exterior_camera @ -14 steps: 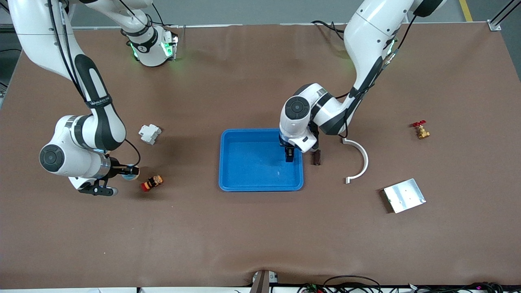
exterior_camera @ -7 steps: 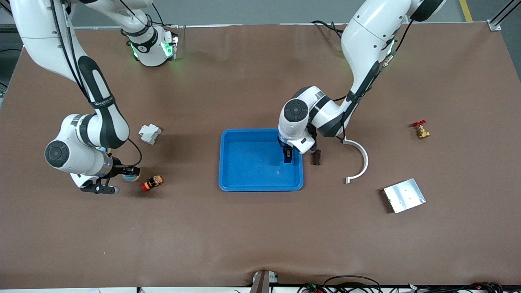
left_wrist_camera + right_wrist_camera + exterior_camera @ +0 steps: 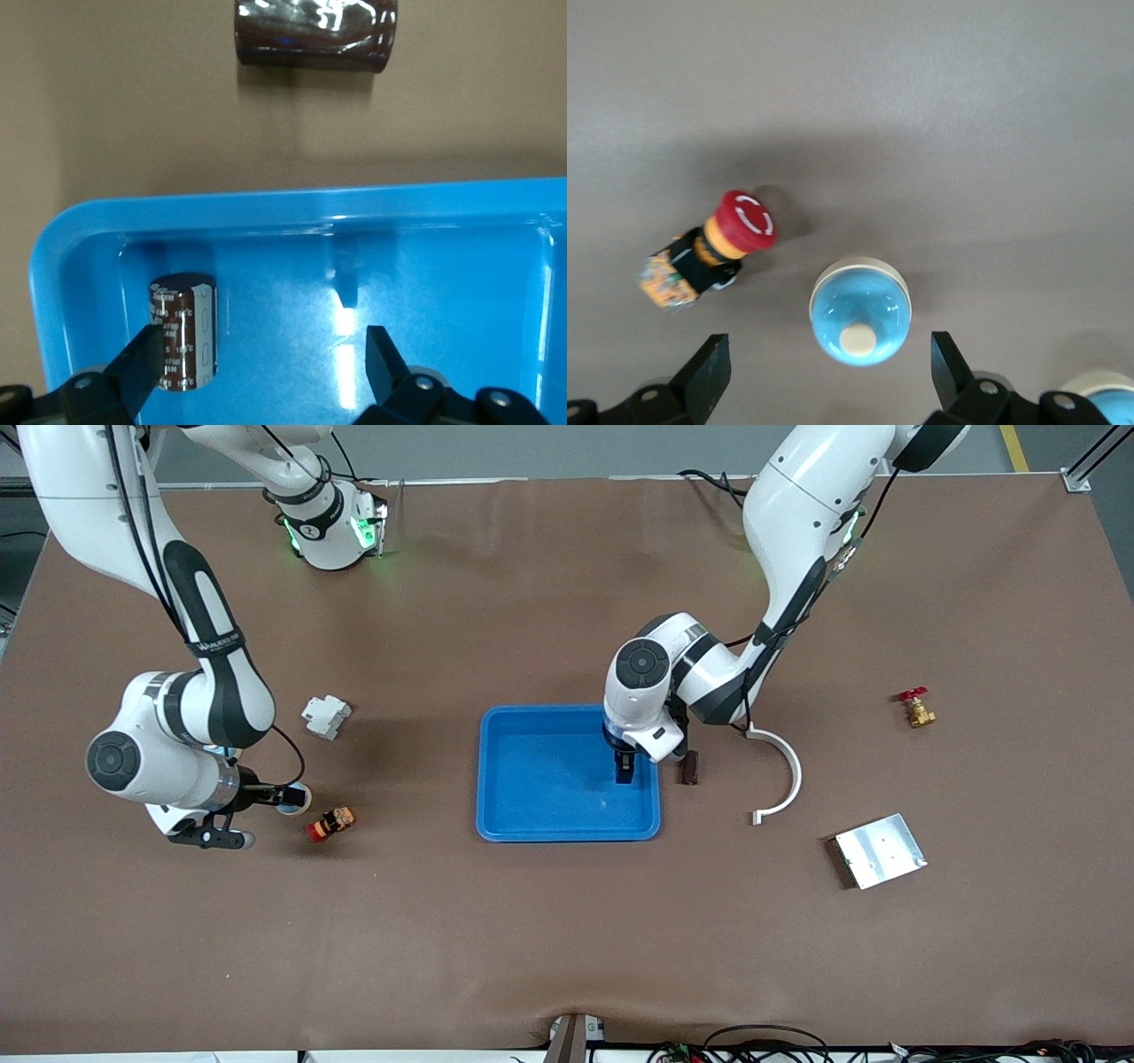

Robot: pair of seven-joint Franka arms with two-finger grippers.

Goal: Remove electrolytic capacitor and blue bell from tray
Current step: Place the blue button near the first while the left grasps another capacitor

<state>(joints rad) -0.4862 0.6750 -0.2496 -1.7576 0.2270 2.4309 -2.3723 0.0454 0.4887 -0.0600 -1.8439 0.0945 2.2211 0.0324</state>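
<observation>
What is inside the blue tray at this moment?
Inside the shallow blue plastic tray lies one dark brown cylindrical capacitor, in the corner toward the left arm's end, between the open fingers of the left gripper. That gripper covers part of the tray floor in the front view.

Lighting's pretty even and bright from overhead in the front view; soft shadows pool under both arms on the brown table [image 3: 549, 921]; green LED glow at the upper left. Left wrist view has white glare on the blue tray [image 3: 443, 266] floor and on a shiny brown cylinder [image 3: 314, 31] at the top edge; right wrist view's softer, slightly dim.
</observation>
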